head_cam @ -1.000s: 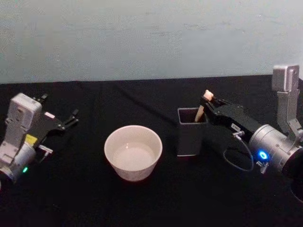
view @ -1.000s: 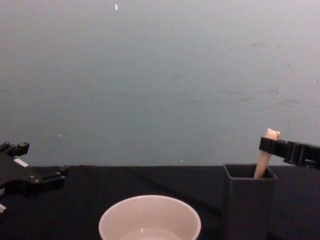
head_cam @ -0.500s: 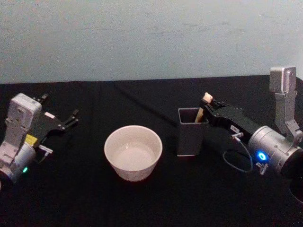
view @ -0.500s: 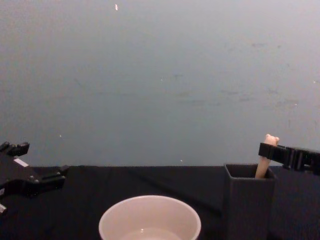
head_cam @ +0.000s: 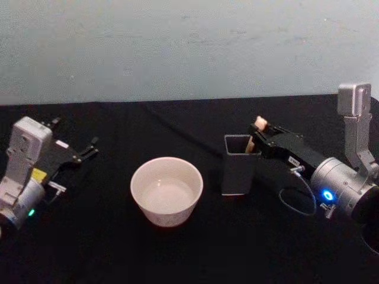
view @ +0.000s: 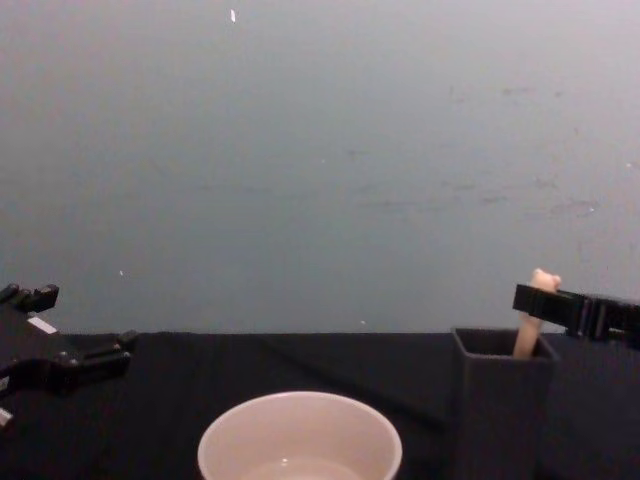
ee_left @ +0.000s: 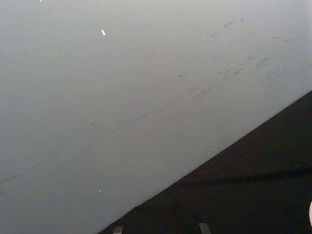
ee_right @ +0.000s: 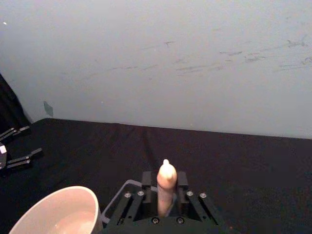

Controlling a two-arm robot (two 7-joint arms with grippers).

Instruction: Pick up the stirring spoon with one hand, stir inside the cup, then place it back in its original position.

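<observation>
The right gripper (head_cam: 258, 134) is clamped on the stirring spoon (head_cam: 257, 128), standing in the dark holder (head_cam: 239, 164) right of the cup (head_cam: 166, 190). Lifting askew could snag the rim and tip it. The left gripper (head_cam: 87, 149) idles, fingers apart, far left.

My work surface is a table (head_cam: 195, 248) draped in black cloth, running back to a pale wall. Two things stand directly on it. The cup (head_cam: 166, 190), wide, round and off-white, sits near the middle, upright with its mouth open. Taking the cup as my mark, the dark grey square holder (head_cam: 238, 165) stands just beside it on my right and slightly farther back toward the wall, apart from it and upright. A crease runs across the cloth behind the cup, slanting toward the holder.
</observation>
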